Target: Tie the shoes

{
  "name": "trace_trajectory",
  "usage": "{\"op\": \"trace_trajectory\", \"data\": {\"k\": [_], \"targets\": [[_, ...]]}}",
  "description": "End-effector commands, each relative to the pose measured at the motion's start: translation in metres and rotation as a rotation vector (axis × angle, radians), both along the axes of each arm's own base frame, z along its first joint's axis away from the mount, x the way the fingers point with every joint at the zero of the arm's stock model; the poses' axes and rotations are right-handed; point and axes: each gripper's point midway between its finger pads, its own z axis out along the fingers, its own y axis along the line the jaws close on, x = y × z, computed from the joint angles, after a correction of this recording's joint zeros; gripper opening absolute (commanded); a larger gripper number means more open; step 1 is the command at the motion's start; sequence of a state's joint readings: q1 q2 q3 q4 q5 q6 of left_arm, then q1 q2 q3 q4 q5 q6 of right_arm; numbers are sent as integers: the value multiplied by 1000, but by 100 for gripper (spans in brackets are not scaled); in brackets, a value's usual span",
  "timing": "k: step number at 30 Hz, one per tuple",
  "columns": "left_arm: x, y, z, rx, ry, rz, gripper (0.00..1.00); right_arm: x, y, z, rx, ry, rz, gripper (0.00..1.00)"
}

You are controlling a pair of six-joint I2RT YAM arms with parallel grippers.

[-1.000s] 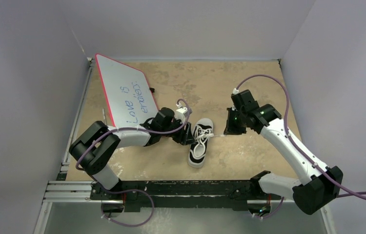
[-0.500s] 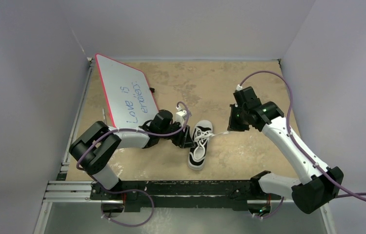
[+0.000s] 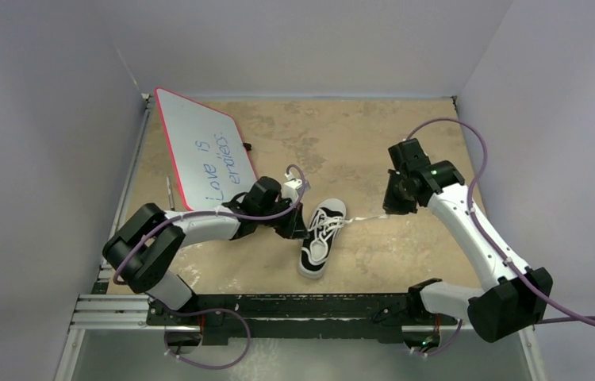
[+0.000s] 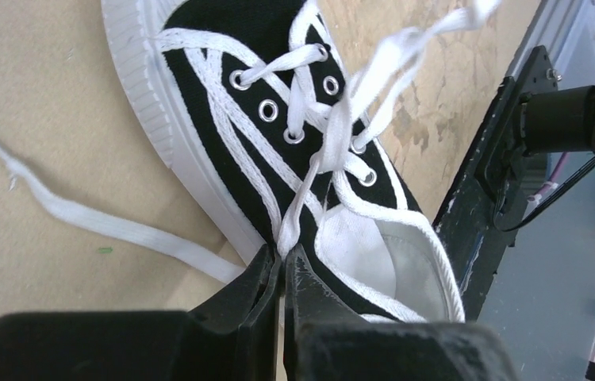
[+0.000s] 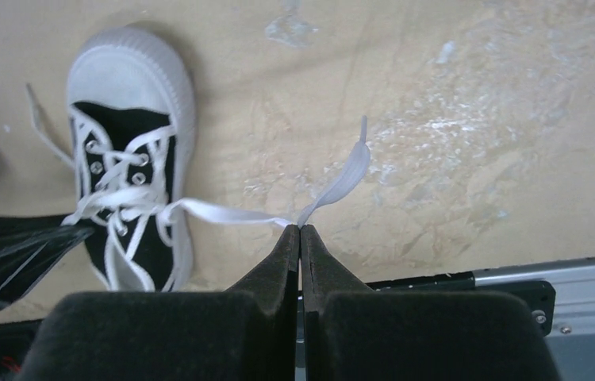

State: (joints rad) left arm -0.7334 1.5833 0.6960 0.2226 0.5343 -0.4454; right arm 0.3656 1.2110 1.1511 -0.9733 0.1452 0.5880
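While the left tool (image 4: pixel 282 266) clamps the left lace (image 4: pixel 310 186) beside the sneaker (image 3: pixel 316 234) at mid-tabletop (image 3: pixel 374 262) and the right tool (image 5: pixel 300 234) holds the right lace (image 5: pixel 223 212) taut, uneven pulling could drag the sneaker or slip a lace free.

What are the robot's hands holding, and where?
Left gripper pinches one lace strand by the sneaker's opening; right gripper pinches the other strand near its tip.
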Motion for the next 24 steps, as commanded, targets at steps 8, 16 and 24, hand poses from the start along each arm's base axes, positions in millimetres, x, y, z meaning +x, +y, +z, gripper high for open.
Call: {"op": "trace_trajectory", "data": {"k": [8, 16, 24], "targets": [[14, 4, 50, -21, -81, 82, 0, -9, -9, -19, 54, 42, -70, 0], [39, -60, 69, -250, -34, 141, 0, 36, -21, 13, -24, -75, -64, 0], [3, -46, 41, -52, -80, 100, 18, 77, -23, 19, -47, -68, 114, 0]]}}
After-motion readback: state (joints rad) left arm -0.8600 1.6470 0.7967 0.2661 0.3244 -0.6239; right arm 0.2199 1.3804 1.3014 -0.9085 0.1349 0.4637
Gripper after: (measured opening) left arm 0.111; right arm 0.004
